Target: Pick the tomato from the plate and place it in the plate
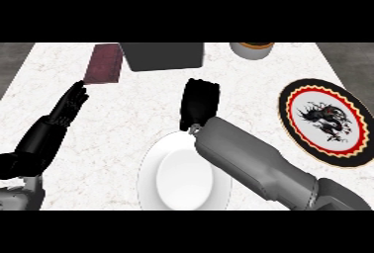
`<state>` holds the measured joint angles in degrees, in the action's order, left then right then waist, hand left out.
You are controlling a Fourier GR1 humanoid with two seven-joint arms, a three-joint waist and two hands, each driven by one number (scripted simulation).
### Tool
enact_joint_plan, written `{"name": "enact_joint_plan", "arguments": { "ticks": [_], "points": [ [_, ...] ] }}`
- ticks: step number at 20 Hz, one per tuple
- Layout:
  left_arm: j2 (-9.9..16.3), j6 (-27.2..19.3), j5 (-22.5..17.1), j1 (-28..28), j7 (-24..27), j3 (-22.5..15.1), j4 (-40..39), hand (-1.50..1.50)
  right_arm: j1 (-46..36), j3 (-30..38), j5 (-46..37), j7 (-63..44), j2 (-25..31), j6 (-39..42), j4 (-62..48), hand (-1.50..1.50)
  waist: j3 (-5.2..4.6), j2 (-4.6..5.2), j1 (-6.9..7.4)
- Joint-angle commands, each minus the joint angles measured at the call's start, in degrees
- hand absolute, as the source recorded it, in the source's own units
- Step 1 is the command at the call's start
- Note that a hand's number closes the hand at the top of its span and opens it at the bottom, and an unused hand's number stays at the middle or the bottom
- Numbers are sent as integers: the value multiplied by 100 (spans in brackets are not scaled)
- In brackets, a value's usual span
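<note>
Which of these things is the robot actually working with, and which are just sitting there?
In the job:
- white plate
- patterned plate
- right hand, curled, perhaps hiding the tomato, which does not show

Lying about:
- dark red block
- dark grey box
- cup
- left hand, resting open

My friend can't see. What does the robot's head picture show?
The robot's right hand hangs curled above a white plate on a marble counter. A patterned plate lies to the right. The left hand rests open at left.
</note>
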<state>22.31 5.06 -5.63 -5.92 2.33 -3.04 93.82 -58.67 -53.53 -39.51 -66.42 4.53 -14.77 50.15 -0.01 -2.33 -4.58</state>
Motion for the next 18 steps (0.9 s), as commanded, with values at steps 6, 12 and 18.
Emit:
{"name": "enact_joint_plan", "arguments": {
  "ticks": [6,12,18],
  "points": [
    [25,53,-28,-45,-140,34,108,0,592,364,-1035,-1507,1209,41,1481,150,3,44,-41],
    [43,65,11,-101,-148,68,253,0,1436,1075,-1360,-1279,2081,-106,2323,150,5,130,134],
    [-46,129,123,-155,-56,-36,85,0,2354,1986,-1584,-677,2650,-753,2968,150,6,197,235]
  ]
}}
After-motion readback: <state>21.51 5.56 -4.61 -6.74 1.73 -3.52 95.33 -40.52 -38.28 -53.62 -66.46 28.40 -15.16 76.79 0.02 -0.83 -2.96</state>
